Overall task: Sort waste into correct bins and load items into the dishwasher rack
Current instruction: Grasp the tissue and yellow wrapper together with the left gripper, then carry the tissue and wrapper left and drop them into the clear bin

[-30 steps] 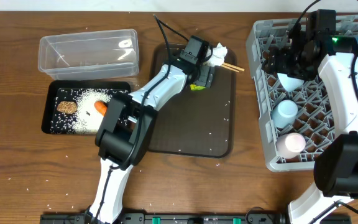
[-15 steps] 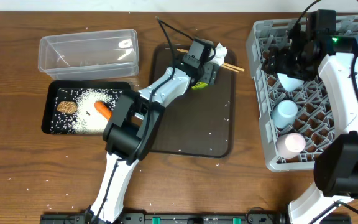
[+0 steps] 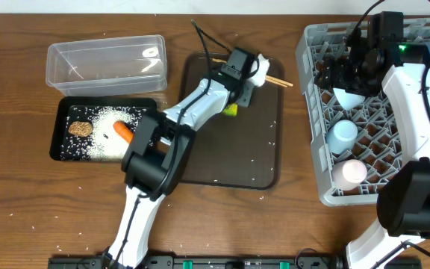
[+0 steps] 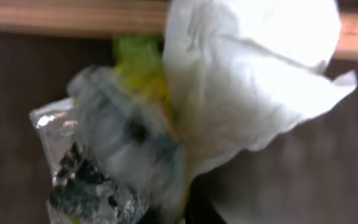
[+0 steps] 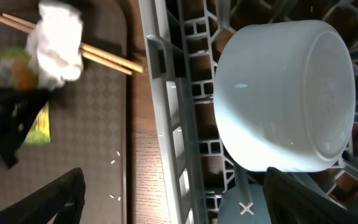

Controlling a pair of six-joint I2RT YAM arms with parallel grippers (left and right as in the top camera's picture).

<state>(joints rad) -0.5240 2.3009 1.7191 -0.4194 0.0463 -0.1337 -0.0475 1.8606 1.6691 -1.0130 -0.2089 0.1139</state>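
Note:
My left gripper [image 3: 248, 84] is down on the brown serving tray [image 3: 230, 149] and shut. In the left wrist view its jaws [image 4: 188, 214] pinch the blurred green-yellow foil wrapper [image 4: 98, 162]. The crumpled white tissue [image 4: 247, 81] presses against them, so I cannot tell if it is caught too. The tissue [image 3: 260, 65] lies over the chopsticks [image 3: 278, 81]. My right gripper [image 5: 182, 205] hangs open over the dishwasher rack [image 3: 312, 112], just short of the upturned small light-blue bowl [image 5: 284, 93]. A light-blue cup [image 3: 344, 137] and a white-pink cup [image 3: 351, 172] stand in the rack.
The black tray [image 3: 58, 134] at the left holds rice, the carrot [image 3: 123, 131] and the brown lump [image 3: 80, 128]. Behind it stands the clear tub [image 3: 107, 46]. A few rice grains are scattered on the brown serving tray.
The left gripper has shifted a little toward the tissue and closed. The wrapper has moved slightly with it. The right arm has not moved.

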